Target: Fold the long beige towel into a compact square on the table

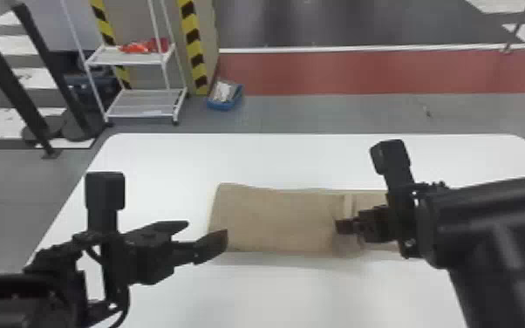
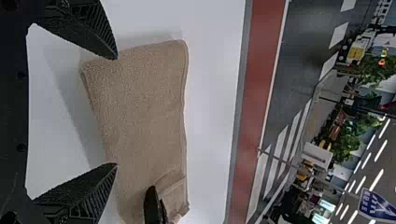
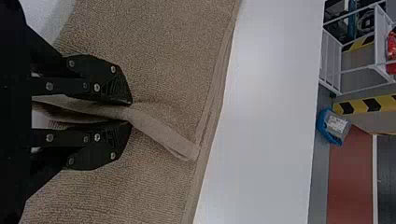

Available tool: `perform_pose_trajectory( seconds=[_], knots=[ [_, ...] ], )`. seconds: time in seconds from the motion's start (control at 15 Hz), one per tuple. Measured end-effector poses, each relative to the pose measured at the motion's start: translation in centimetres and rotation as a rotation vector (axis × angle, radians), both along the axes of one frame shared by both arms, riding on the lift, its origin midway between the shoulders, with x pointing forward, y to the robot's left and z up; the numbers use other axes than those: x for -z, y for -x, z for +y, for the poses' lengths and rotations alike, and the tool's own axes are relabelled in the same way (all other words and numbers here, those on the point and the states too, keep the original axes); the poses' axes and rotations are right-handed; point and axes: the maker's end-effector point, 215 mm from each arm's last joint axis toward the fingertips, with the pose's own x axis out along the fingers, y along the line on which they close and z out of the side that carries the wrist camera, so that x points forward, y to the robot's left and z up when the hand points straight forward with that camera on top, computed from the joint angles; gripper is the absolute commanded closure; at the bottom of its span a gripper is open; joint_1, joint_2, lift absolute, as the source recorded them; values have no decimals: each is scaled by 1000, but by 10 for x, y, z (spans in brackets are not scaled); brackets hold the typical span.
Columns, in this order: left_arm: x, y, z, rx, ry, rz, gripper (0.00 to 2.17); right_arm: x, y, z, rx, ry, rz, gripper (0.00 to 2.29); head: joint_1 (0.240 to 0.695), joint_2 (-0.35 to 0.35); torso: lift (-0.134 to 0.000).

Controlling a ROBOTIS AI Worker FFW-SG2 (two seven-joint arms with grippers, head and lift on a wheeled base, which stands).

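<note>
Beige towel (image 1: 274, 220), raised edge (image 3: 161, 133) in right pincer (image 1: 340, 226), well inside table's far rim (image 1: 301, 138)

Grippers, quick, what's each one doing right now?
Left gripper: open, holding nothing.
Right gripper: closed, pinching a raised strip of the beige towel.

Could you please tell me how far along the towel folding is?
One fold looks done: a layer of the towel ends in a hem partway along it. In hand: the right gripper pinches that hem. Left to do: it is a long strip, needing more folding toward a square.
</note>
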Motion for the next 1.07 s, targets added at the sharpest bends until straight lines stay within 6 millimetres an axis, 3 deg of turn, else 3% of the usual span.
perform_pose_trajectory(
  seconds=[0.33,0.47,0.6,0.73,0.8,1.07],
  knots=[
    [-4,1,-2,4,-1,-8,70,2,3,-4,10,12,7,826,695,66,-124],
    [-3,2,-1,4,0,-6,70,4,6,-6,14,16,16,633,695,65,-124],
    [-2,4,-1,5,0,-4,73,6,9,-6,16,18,21,637,695,65,-124],
    [-3,4,-1,5,0,-6,73,7,10,-7,18,21,24,728,695,64,-124],
    [-4,4,-2,6,-1,-8,73,7,10,-8,19,24,25,910,695,63,-124],
    [-5,6,-3,9,-1,-9,73,7,10,-10,23,29,25,934,695,58,-124]
  ],
)
